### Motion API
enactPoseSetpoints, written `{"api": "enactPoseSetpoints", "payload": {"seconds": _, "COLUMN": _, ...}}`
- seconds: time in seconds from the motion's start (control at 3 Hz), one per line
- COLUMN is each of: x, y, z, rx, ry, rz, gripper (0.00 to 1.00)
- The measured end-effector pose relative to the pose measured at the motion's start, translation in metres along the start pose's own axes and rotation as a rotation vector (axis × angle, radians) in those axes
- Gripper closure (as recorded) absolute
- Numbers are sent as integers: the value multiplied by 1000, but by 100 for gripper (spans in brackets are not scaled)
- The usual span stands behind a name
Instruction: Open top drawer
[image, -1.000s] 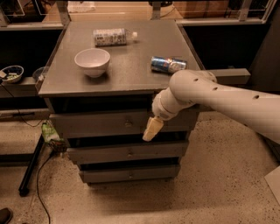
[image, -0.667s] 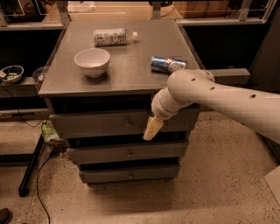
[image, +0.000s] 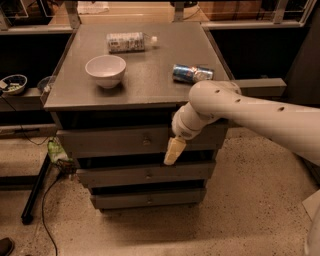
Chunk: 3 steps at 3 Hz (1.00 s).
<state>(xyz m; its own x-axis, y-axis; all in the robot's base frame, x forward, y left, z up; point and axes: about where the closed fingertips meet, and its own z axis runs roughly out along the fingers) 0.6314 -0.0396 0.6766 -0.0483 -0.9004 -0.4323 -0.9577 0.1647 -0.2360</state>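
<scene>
Arm (image: 250, 107) comes in from the right, gripper (image: 173, 150) hanging low in front of the top drawer (image: 110, 142), just right of the knob (image: 146, 142), prob. lining up for a pull. Spread or pinched? Can't tell. Drawer looks about shut. Bowl (image: 105, 70) and can (image: 192, 73) sit up top, clear of its path.

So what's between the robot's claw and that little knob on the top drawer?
Nothing: in the camera view only bare grey front of the top drawer separates the gripper, hanging at its lower edge, from the knob.
</scene>
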Motion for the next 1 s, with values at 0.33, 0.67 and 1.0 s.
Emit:
{"api": "enactPoseSetpoints", "payload": {"seconds": 0.33, "x": -4, "y": -5, "z": -7, "rx": -3, "ry": 3, "rz": -24, "gripper": 0}}
{"api": "enactPoseSetpoints", "payload": {"seconds": 0.67, "x": 0, "y": -5, "z": -6, "rx": -10, "ry": 9, "rz": -32, "gripper": 0}}
{"api": "enactPoseSetpoints", "payload": {"seconds": 1.0, "x": 3, "y": -1, "z": -2, "rx": -26, "ry": 8, "rz": -39, "gripper": 0}}
